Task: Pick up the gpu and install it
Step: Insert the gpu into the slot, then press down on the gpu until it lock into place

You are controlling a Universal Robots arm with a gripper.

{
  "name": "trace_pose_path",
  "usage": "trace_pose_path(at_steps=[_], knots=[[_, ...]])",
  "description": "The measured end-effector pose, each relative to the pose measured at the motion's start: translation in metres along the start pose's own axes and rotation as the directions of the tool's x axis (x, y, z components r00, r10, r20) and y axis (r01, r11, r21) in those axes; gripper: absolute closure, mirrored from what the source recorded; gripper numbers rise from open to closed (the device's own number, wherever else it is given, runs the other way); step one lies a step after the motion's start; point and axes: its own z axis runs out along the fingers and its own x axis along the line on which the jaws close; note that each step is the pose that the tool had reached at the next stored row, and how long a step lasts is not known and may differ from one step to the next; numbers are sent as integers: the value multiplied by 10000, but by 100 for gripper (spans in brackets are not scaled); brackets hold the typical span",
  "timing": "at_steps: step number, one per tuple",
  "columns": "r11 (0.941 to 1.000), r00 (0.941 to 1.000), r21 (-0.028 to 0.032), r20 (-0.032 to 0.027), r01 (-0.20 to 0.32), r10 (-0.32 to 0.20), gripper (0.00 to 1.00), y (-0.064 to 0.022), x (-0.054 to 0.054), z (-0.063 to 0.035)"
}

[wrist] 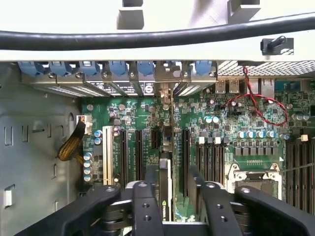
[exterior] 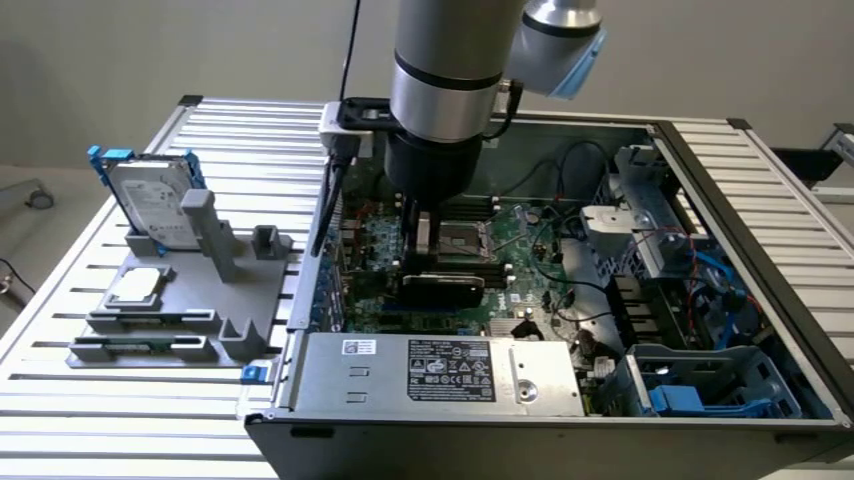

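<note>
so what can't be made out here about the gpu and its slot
- Exterior view: glossy black gpu card, bottom edge and slot hidden by the card itself.
- Wrist view: the card's near end, covered by the black gripper.
- Exterior view: silver power supply, label print too small.

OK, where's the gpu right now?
The gpu is edge-on between the claw's open fingers inside the open computer case, standing in the expansion slots, in the case's half toward the exterior view's left.
</note>
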Motion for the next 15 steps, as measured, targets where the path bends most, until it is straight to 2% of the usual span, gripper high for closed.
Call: trace_pose_path(at_steps=[2, 3, 5, 7, 15], knots=[[10000, 10000, -1, -2, 0, 0, 75, 0, 0, -1], [10000, 10000, -2, -3, -1, 1, 75, 0, 0, -1], [10000, 10000, -1, -3, -1, 1, 86, 0, 0, -1], [10000, 10000, -2, -3, -1, 1, 89, 0, 0, -1], [10000, 10000, -2, -3, -1, 1, 89, 0, 0, -1]])
